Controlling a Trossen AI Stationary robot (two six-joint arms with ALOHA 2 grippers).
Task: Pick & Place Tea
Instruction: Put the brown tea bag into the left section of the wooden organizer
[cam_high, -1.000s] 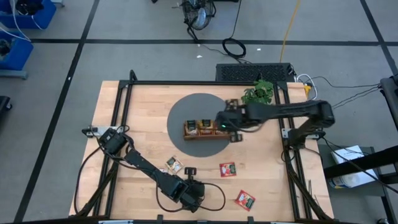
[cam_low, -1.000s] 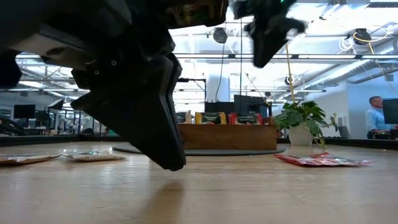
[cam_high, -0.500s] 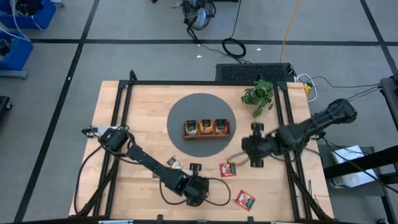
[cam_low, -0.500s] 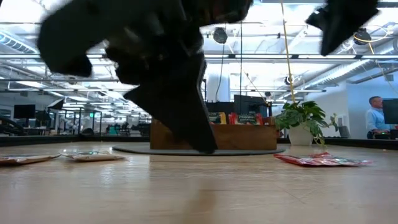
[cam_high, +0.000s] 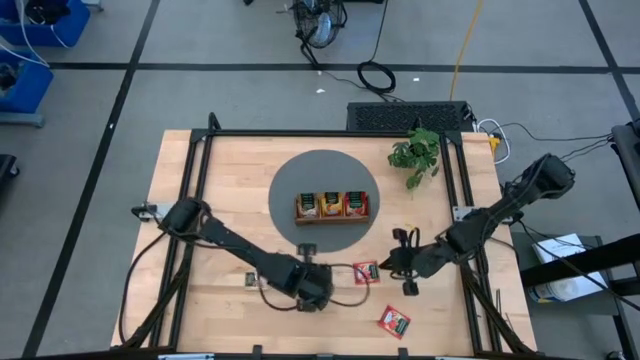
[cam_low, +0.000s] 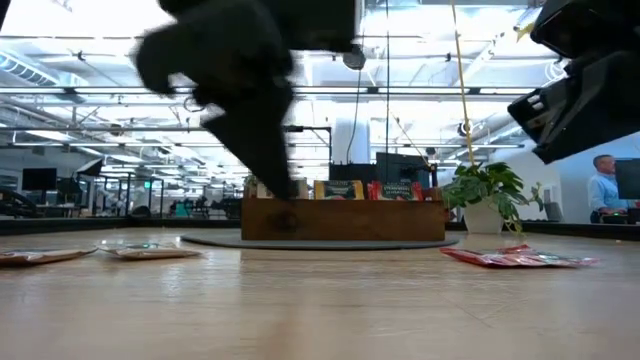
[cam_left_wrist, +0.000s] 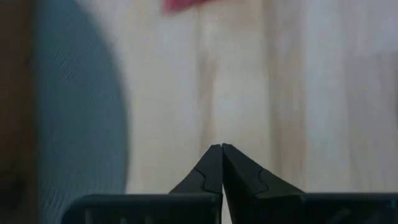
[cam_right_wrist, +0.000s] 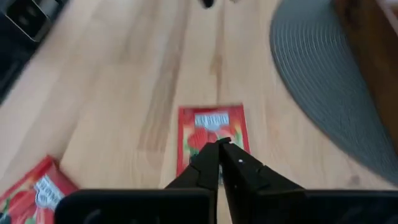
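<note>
Currently: right claw (cam_right_wrist: 219, 144), fingers together, low over a red tea sachet (cam_right_wrist: 212, 140) lying flat on the worktop (cam_high: 230, 180), near the front edge of the grey round mat (cam_high: 290, 190). It has swung here from the wooden three-compartment tray (cam_high: 331, 208) within the last second and shut on the way; the sachet is not pinched.

Left claw (cam_left_wrist: 221, 149), fingers together, holding nothing, has moved toward the mat to just beside the same sachet.

Second red sachet (cam_high: 393, 321) lies nearer the front edge, loose. Tray already holds green, yellow and red sachets.

Judgement: one delivery complete, next pick beginning.
</note>
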